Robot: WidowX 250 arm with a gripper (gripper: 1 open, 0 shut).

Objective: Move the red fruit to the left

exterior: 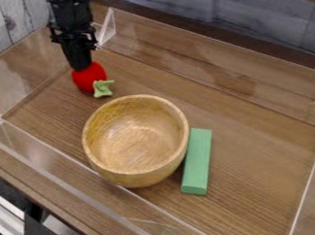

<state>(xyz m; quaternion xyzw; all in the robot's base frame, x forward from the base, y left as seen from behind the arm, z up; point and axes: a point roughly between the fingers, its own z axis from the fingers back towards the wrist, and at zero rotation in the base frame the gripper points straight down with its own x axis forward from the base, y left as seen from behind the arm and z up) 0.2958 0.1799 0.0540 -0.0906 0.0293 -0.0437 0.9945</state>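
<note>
The red fruit [89, 77] is a small bright red toy with a light green leafy stem pointing to the lower right. It sits low over the wooden table at the far left, beyond the wooden bowl [135, 140]. My black gripper [79, 62] comes down from above and is shut on the fruit's top. Whether the fruit rests on the table or hangs just above it, I cannot tell.
A flat green block [197, 161] lies right of the bowl. Clear plastic walls [45, 162] ring the table on all sides. A grey plank wall stands behind.
</note>
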